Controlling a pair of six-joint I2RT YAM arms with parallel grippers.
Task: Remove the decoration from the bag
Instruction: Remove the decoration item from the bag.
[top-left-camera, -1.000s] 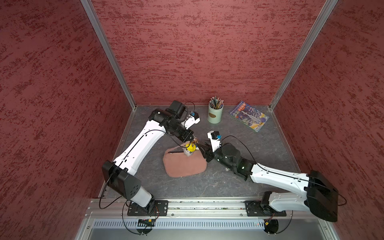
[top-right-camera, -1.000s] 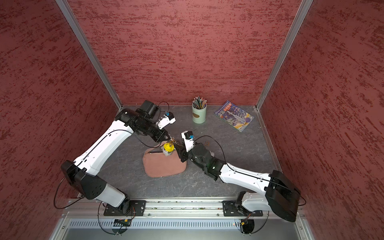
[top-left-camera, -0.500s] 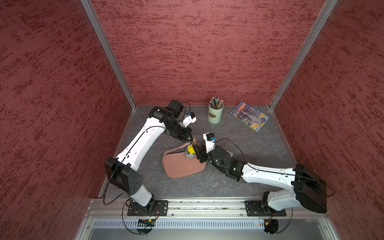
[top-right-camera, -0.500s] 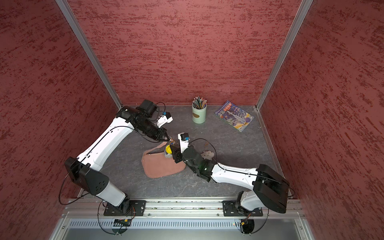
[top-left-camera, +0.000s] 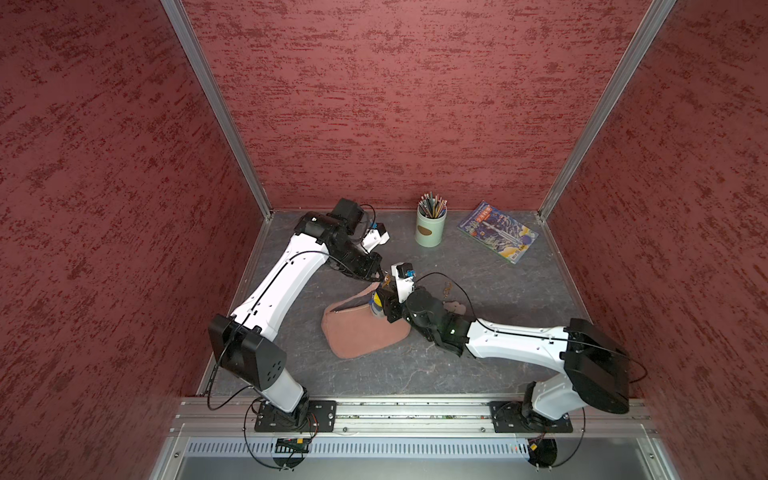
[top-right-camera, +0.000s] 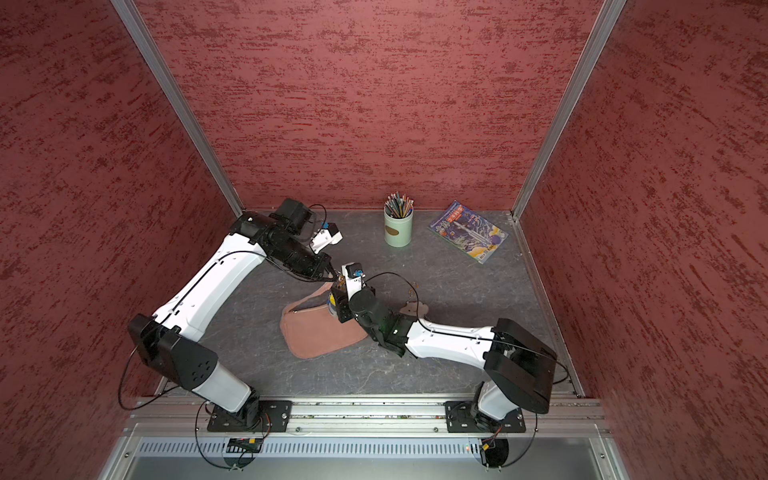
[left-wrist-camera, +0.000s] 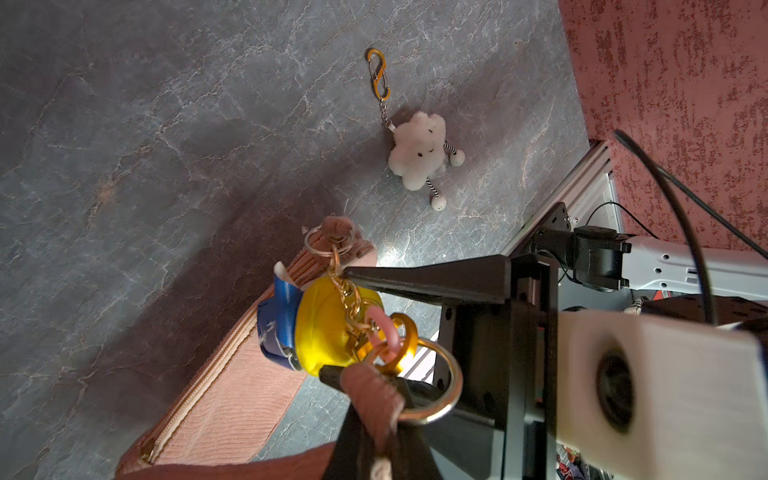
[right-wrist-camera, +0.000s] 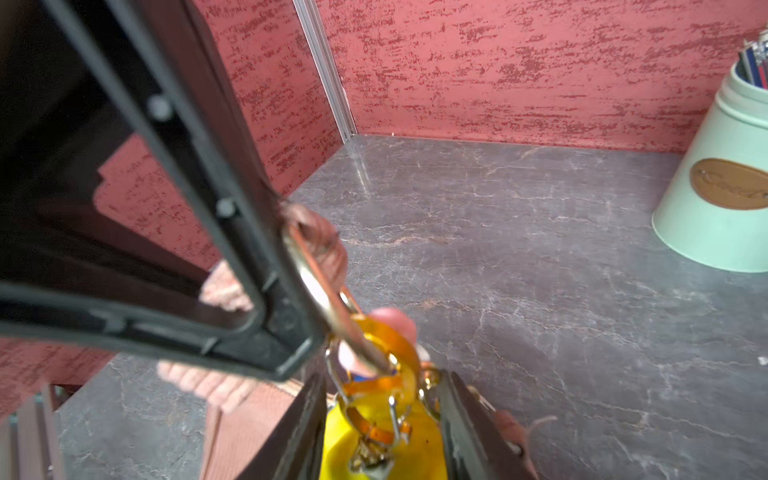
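Your left gripper (top-left-camera: 380, 278) is clamped on the bag's (left-wrist-camera: 232, 395) pink strap (left-wrist-camera: 372, 392) beside its metal ring (left-wrist-camera: 451, 374). Your right gripper (right-wrist-camera: 382, 378) is still partly open around the yellow decoration (left-wrist-camera: 320, 328) hanging just beside that ring.

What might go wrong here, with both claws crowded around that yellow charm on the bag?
1. The orange clip looks still hooked through the ring. If the right gripper pulls the yellow charm straight away, the chain may strain rather than unhook.
2. The left gripper pinches only the strap. A tug could slip it free or drag the bag.
3. The two grippers sit very close and may knock together.
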